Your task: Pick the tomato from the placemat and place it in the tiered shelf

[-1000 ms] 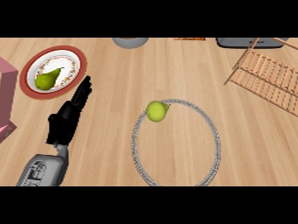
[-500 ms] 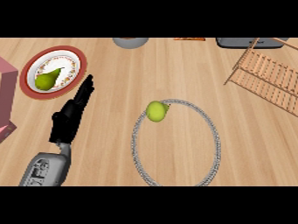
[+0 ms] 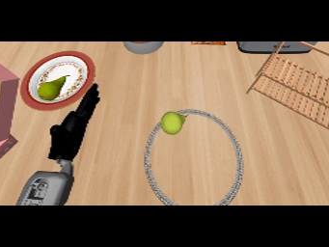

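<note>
I see the tomato [image 3: 171, 122] at about the frame's middle, a yellow-green rounded fruit with a small darker stub at its upper right. It sits at the upper left of the placemat [image 3: 232, 144], on the inner side of the mat's grey speckled rim, which reads as an oval ring with wood-coloured centre. Nothing touches the tomato.

The left hand [image 3: 73, 129] shows at the left of the frame, its grey forearm coming up from the lower left edge. Its black fingers are stretched out straight, pointing toward the upper part of the frame, the thumb sticking out to the left side. It is released and holds nothing; it stands well apart from the tomato, to the left of the placemat, and its fingertips end just beside the lower right rim of a plate. I do not see my right hand anywhere in this view.

The plate [image 3: 78, 62] lies at the upper left, red-rimmed with a patterned white inner band, and carries a green pear [image 3: 50, 89]. The tiered shelf [image 3: 306, 91], made of wooden slats, fills the upper right. A pink object [image 3: 2, 91] runs along the left edge. A grey round object [image 3: 143, 46] sits at the top centre, cut off by the frame.
</note>
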Robot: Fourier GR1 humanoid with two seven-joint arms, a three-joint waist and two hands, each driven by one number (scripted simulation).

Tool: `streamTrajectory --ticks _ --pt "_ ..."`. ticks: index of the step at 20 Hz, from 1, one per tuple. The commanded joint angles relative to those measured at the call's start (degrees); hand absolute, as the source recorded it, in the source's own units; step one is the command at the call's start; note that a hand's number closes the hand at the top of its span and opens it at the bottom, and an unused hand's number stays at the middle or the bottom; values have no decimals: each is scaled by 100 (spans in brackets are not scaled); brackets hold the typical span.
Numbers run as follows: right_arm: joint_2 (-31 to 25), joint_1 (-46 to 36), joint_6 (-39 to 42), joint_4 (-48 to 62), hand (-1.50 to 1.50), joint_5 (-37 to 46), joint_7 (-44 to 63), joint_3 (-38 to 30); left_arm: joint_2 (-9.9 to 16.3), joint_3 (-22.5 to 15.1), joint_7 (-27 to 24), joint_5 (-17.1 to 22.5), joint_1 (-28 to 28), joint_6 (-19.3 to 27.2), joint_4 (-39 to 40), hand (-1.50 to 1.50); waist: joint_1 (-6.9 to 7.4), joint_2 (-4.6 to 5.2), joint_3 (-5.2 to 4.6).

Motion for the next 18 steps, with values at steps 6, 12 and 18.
streamTrajectory --ticks 6,12,18 --pt "22 80 -112 -914 -150 -838 17 -206 -63 33 -57 -98 39 67 -68 0 -6 -5 1" --pt "-117 -166 -19 -731 -150 -1503 -157 -151 -184 -48 -135 -174 138 46 26 0 18 8 0" --pt "29 -194 -760 -1498 -150 -1393 112 -402 -124 3 -269 -40 332 -129 -86 0 11 4 -1"
